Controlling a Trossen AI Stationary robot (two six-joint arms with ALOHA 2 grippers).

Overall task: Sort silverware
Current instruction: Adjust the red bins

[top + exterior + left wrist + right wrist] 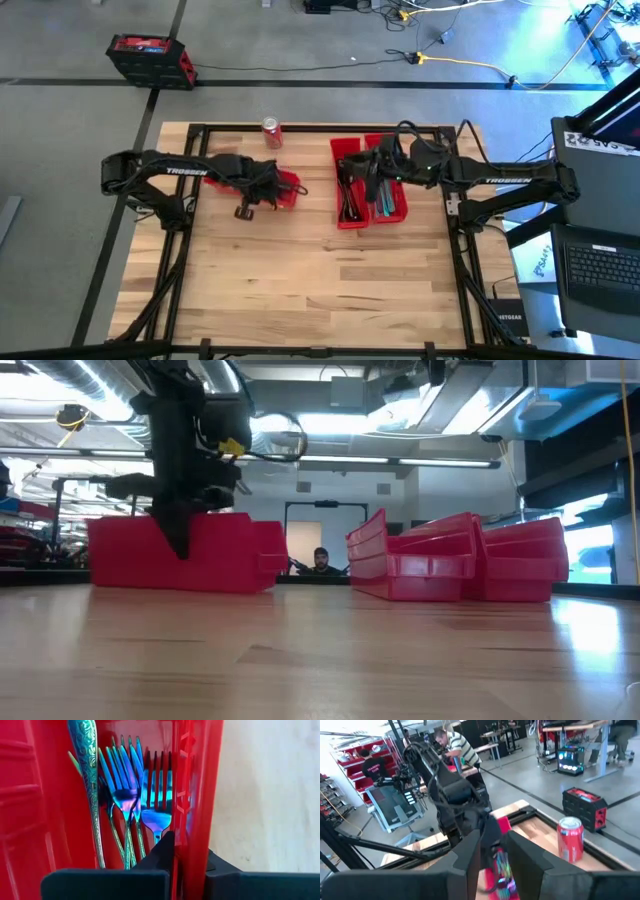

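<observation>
A: Wooden tabletop (300,280), workshop floor around it. Item one: left gripper (262,192), down in the lone red bin (288,190) on its side of the table. Fingers together, clamped over that bin's wall (200,795), one finger inside and one outside, as the wrist view shows it.

B: Contents of that bin?

A: Iridescent forks (137,795), tines pointing away from the gripper, just ahead of the inside finger. One ornate teal handle (87,765) lies beside them. None of these is between the fingers.

B: Item two?

A: Right gripper (382,168), above the pair of red bins (350,200) on its side. Between its fingers shows a glint of iridescent metal (501,862), but that lies in the lone red bin beyond; the gripper is part open and holds nothing. Dark and teal pieces (385,200) lie in the bins under it. Red soda can (271,131) stands at the table's far edge, well apart from both.

B: Risks?

A: Judged only: the left grip is on plastic, so any lift or pull would likely drag or tip the bin and spill the forks. On the right, the gripper is empty, so there is no piece to drop into the wrong bin.
</observation>
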